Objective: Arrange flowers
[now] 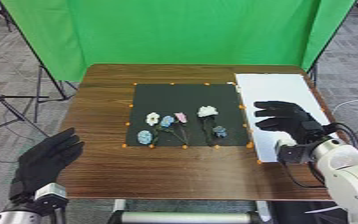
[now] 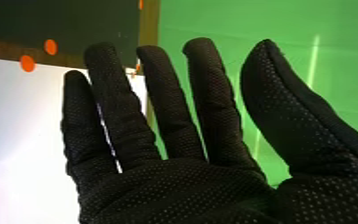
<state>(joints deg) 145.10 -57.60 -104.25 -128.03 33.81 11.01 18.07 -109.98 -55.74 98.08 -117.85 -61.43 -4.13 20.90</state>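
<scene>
Head view, flowers (image 1: 207, 111) on black mat (image 1: 182, 96), left of right robot hand (image 1: 287, 120), fingers spread wide

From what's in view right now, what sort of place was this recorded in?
Probably a robotics lab or test studio: a green backdrop hangs behind the wooden table, a tripod stands beside it, and orange dots mark the edge of the black mat.

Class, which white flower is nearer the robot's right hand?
The white flower on the right half of the mat; the other white flower lies farther left.
</scene>
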